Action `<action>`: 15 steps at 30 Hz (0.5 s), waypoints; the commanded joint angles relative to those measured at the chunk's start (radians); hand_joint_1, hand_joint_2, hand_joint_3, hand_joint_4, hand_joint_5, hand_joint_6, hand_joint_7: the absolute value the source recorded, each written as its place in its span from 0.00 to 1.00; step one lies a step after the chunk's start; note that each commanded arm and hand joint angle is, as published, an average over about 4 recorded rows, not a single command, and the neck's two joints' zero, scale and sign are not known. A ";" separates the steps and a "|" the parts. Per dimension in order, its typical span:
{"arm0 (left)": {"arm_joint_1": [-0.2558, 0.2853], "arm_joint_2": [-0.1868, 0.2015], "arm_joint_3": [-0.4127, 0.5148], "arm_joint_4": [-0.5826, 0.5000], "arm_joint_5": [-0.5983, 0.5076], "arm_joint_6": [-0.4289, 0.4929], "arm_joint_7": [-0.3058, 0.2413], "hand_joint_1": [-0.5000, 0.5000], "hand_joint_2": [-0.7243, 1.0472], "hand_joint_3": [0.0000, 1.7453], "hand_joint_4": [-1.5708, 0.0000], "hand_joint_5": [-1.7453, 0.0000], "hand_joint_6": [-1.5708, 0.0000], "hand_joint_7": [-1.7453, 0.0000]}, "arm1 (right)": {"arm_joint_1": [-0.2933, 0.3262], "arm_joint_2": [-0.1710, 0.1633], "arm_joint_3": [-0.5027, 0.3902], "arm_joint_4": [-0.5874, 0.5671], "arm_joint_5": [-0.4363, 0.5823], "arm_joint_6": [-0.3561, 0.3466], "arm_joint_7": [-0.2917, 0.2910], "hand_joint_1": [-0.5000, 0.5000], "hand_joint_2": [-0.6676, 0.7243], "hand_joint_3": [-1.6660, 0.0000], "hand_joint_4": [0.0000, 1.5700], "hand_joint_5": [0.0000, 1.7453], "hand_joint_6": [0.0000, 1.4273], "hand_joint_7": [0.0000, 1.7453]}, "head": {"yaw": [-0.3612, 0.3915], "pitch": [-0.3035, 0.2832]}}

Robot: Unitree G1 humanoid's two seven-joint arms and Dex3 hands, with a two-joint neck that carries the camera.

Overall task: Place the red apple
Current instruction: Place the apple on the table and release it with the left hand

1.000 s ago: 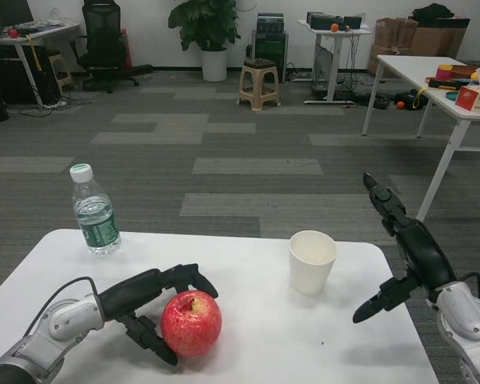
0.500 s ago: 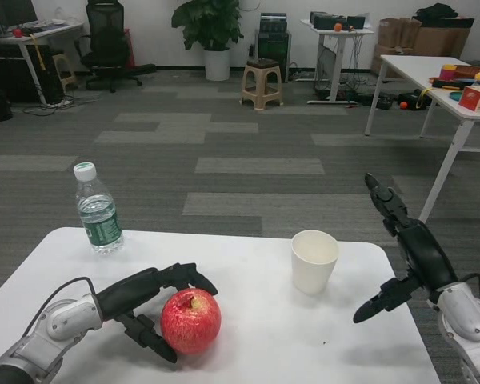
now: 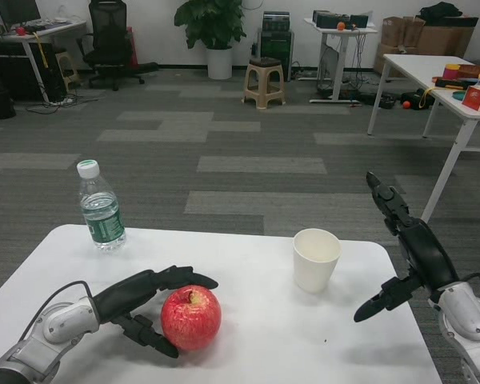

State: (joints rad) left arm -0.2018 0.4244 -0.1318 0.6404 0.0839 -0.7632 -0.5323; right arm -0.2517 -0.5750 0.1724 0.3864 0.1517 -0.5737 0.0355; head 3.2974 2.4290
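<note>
apple: red apple [image 3: 191, 318] sits upright on the white table [image 3: 256, 336], stem dimple up, toward the near edge; it is the landmark for everything below.
left hand: left hand [image 3: 148, 300] lies on the table just left of the apple, fingers curved round it. The upper fingers [image 3: 188, 280] arch over the apple's top left and a lower one reaches under its left flank. They look to touch the skin, or nearly so (contact too fine to call). The apple rests on the table and is not lifted, so I read the hand as loosely cupped, holding nothing.
right hand: right hand [image 3: 404, 248] hangs well right of the apple, off the table's right edge, fingers spread wide with nothing in them.
cup: white paper cup [image 3: 316, 258] stands upright, right of the apple and farther back, well apart from it.
bottle: clear water bottle [image 3: 102, 208] stands upright, left of the apple and farther back, near the far table edge.
handling, weight: my guess is moderately heavy for its size, solid, and no give under the fingers.
handling, surface: smooth glossy skin, likely slippery; a round body can roll if nudged from one side only.
handling, damage: firm, but it bruises under hard pinching or a drop.
where to hold: across the widest girth, fingers on opposite flanks, clear of the stem.
</note>
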 commanded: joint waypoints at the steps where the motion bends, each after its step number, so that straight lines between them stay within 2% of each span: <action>1: 0.028 -0.007 -0.002 0.041 0.026 0.040 -0.013 0.03 1.00 0.00 1.00 0.65 0.62 0.79 | -0.001 0.004 0.003 -0.012 0.007 -0.008 -0.005 0.00 0.55 0.99 0.00 0.00 0.00 0.00 | -0.001 -0.003; 12: 0.026 -0.007 0.006 0.072 -0.003 0.043 -0.011 0.00 1.00 0.00 1.00 0.65 0.58 0.80 | -0.001 0.007 0.003 -0.010 0.006 -0.008 -0.005 0.00 0.55 1.00 0.00 0.00 0.00 0.00 | 0.003 -0.012; 15: 0.026 -0.007 0.011 0.073 -0.008 0.044 -0.009 0.00 0.96 0.00 1.00 0.65 0.58 0.80 | -0.001 0.009 0.003 -0.009 0.006 -0.008 -0.005 0.00 0.55 1.00 0.00 0.00 0.00 0.00 | 0.005 -0.014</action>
State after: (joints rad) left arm -0.1986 0.4113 -0.1213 0.6730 0.0545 -0.7655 -0.5338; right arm -0.2516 -0.5749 0.1726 0.3865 0.1517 -0.5737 0.0355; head 3.3016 2.4154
